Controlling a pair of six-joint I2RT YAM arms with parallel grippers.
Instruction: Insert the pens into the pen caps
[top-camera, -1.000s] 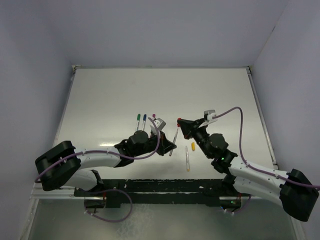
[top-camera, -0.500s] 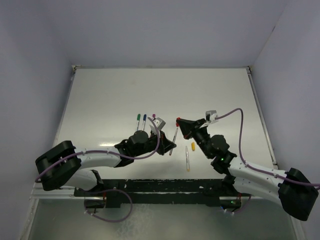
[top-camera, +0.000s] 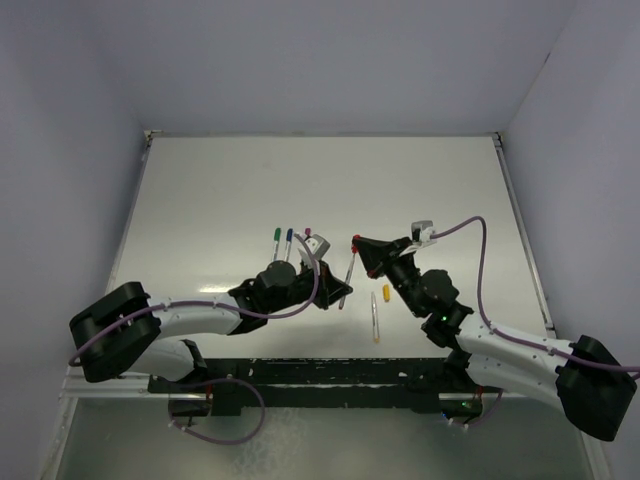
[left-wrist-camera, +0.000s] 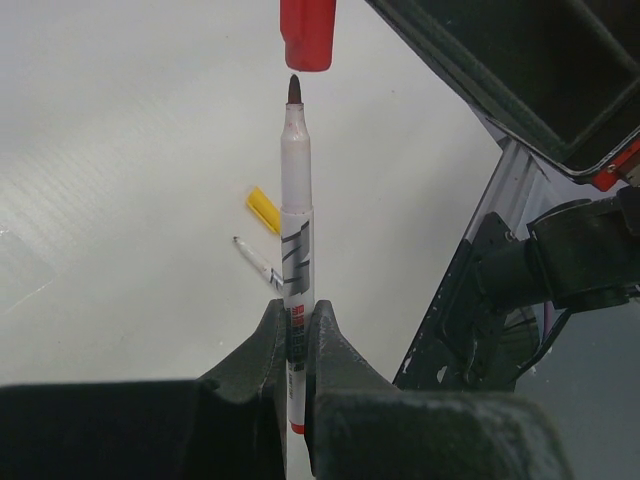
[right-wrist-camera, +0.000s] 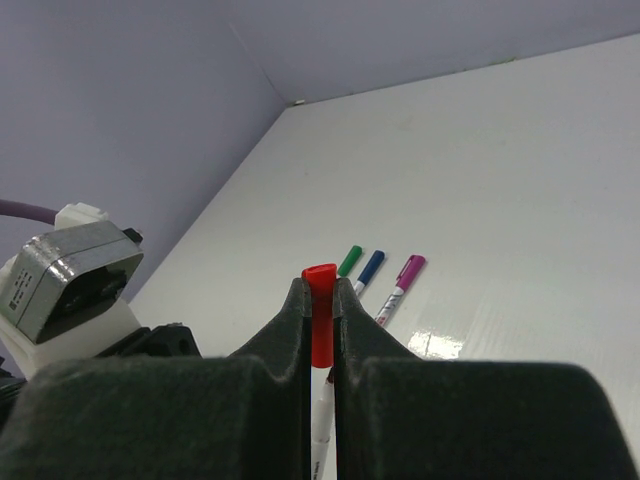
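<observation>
Now, the surface: a white, faintly ribbed tabletop (top-camera: 200, 190) with a dull sheen. Plain lavender walls (top-camera: 320, 60) box it in at 9, 12 and 3 o'clock.

Count, pens: you have five.
- Three capped pens (top-camera: 288, 243) lie side by side just at 9 o'clock of the tabletop's middle. They wear a green cap (right-wrist-camera: 349, 260), a blue cap (right-wrist-camera: 371, 266) and a magenta cap (right-wrist-camera: 410, 268).
- One bare pen (top-camera: 375, 318) lies loose at 5 o'clock of the middle.
- The fifth pen (left-wrist-camera: 296, 230) is pinched low on its barrel by the left jaws, its dark tip uncovered.

Count, caps: five.
- Three sit on the pens above.
- A yellow cap (top-camera: 386, 295) lies at 1 o'clock of the bare pen, just beside it.
- The red cap (left-wrist-camera: 308, 35) is pinched in the right jaws. In your left wrist view it hangs at 12 o'clock of the fifth pen's tip, in line with it, a small gap between the two.
</observation>
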